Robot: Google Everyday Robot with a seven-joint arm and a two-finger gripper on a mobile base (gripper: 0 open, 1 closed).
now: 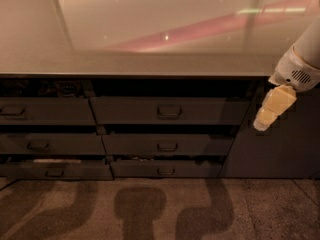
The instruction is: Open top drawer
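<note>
The gripper (265, 118), a pale cream piece hanging from the white wrist (296, 74) at the right edge of the view, points down and to the left in front of the cabinet's plain dark side panel (280, 149). It holds nothing, and whether it is open or closed cannot be told from this angle. Its tip sits just to the right of the top drawer (200, 111) at about the same height, apart from it and well away from the drawer's small loop handle (169, 112) in the middle of the front. That drawer front is the widest and tallest of the dark grey fronts, directly under the counter top (150, 39). A black gap runs above it; it looks shut or at most barely ajar, though the dim light makes this hard to judge. Below it lie a middle drawer (200, 145) and a bottom drawer (195, 169), each stepping slightly narrower. To the left is a second column of three narrower drawer fronts (65, 144), the lowest showing a pale strip (55, 160) along its top edge. Dark rounded shadows (140, 206) fall across the speckled floor (280, 209).
</note>
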